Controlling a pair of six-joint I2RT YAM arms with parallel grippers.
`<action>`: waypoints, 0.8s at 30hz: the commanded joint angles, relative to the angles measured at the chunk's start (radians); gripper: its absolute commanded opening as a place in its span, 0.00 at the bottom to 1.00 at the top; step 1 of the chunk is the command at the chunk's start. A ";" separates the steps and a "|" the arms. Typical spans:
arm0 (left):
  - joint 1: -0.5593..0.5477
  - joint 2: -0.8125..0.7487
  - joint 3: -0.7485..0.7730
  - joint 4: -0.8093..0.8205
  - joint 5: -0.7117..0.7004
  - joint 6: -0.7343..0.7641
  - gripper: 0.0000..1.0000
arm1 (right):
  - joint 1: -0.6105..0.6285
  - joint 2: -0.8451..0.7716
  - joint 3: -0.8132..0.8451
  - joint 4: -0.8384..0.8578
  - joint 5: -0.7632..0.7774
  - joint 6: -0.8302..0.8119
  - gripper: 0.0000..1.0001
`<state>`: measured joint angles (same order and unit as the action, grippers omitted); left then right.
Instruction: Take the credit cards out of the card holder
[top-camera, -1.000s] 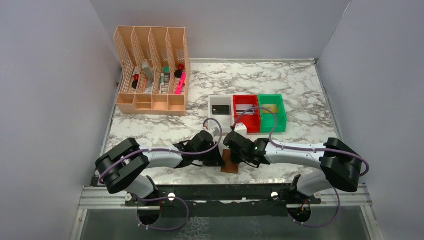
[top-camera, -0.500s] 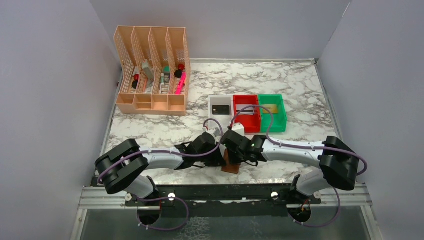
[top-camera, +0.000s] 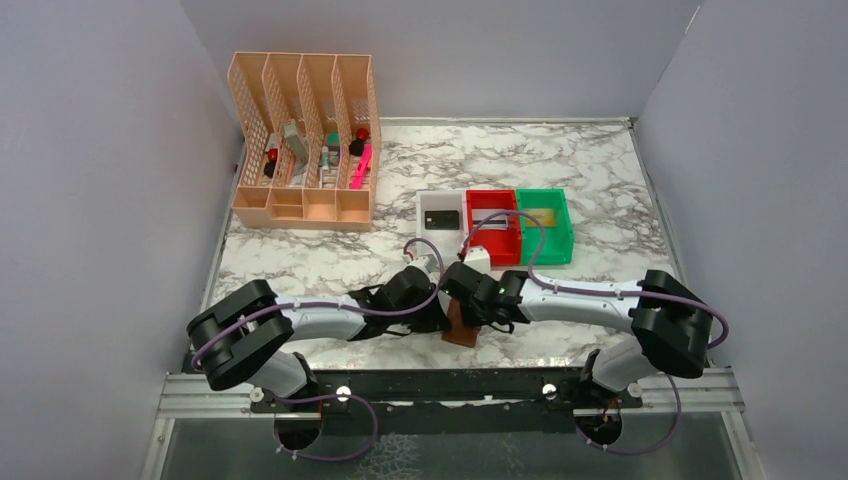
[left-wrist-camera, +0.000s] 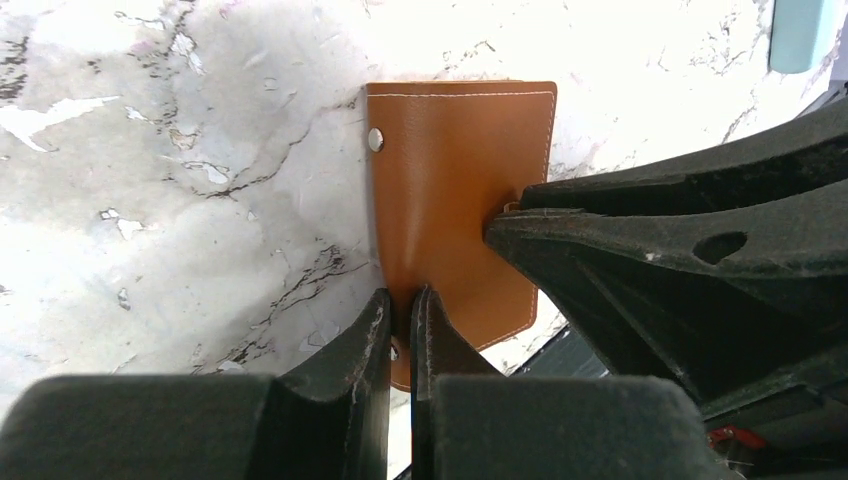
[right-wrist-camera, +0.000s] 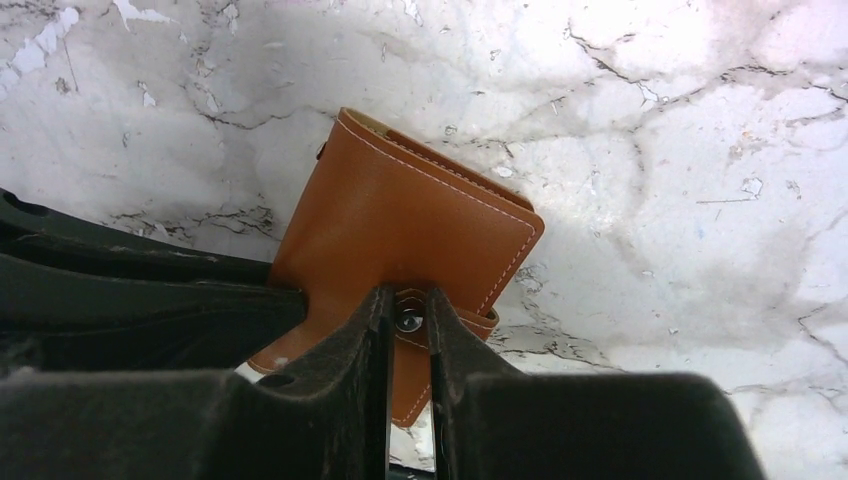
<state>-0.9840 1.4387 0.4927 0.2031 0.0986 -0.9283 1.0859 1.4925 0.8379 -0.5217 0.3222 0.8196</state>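
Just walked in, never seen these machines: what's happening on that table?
Both arms are pinching the brown card holder near the front of the marble table: the left gripper grips one edge, the right gripper its snap tab. It looks folded shut. A black card lies in the white bin; the red bin and green bin hold one each.

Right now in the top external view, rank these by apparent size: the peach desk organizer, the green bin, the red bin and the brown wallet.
1. Peach desk organizer, clearly the largest.
2. Green bin and red bin look alike, so I won't rank one over the other.
3. Brown wallet, smallest, though partly covered.
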 joint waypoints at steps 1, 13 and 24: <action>0.005 -0.016 -0.030 -0.087 -0.122 0.017 0.00 | 0.007 0.030 -0.033 -0.072 0.058 0.018 0.15; 0.005 -0.068 -0.060 -0.138 -0.194 -0.017 0.00 | 0.006 -0.149 -0.103 -0.021 0.045 0.015 0.01; 0.005 -0.113 -0.084 -0.088 -0.165 -0.018 0.00 | 0.005 -0.174 -0.109 0.106 -0.074 0.041 0.26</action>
<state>-0.9836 1.3460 0.4393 0.1623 -0.0219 -0.9611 1.0870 1.3476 0.7261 -0.5179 0.3275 0.8455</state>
